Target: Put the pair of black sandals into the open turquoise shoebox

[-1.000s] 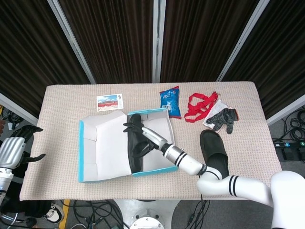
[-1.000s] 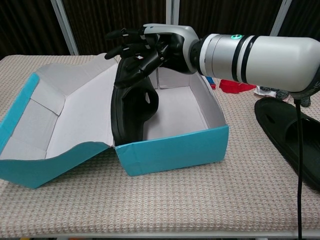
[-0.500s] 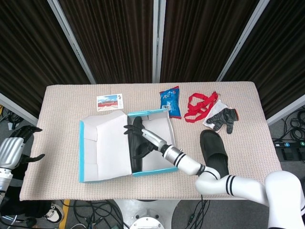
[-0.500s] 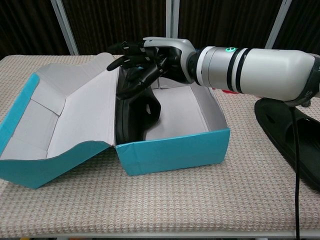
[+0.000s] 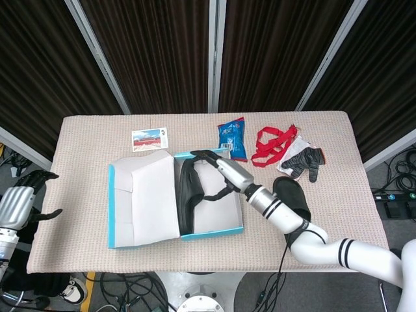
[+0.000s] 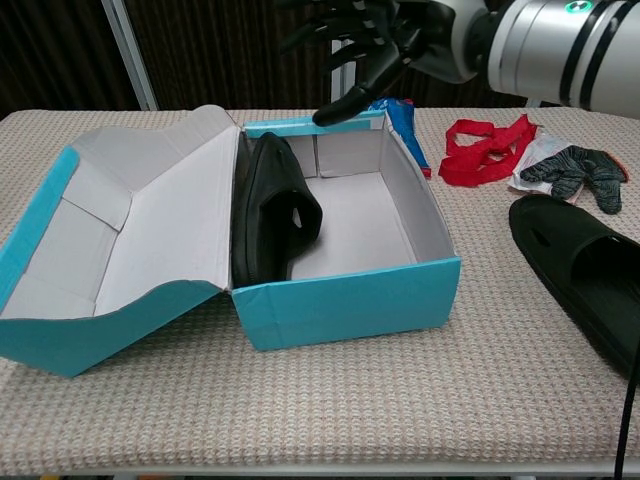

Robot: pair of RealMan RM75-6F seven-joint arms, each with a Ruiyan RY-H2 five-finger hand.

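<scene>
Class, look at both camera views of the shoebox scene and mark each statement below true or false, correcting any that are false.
1. One black sandal stands on its edge inside the turquoise shoebox. True.
2. The right robot hand grips that sandal. False: it is above the box's back wall, holding nothing.
3. The second black sandal lies on the table, to the right of the box. True.
4. The red strap lies inside the shoebox. False: it lies on the table behind the second sandal, beside the grey gloves.
5. The left robot hand is over the box lid. False: it is off the table's left edge.
</scene>
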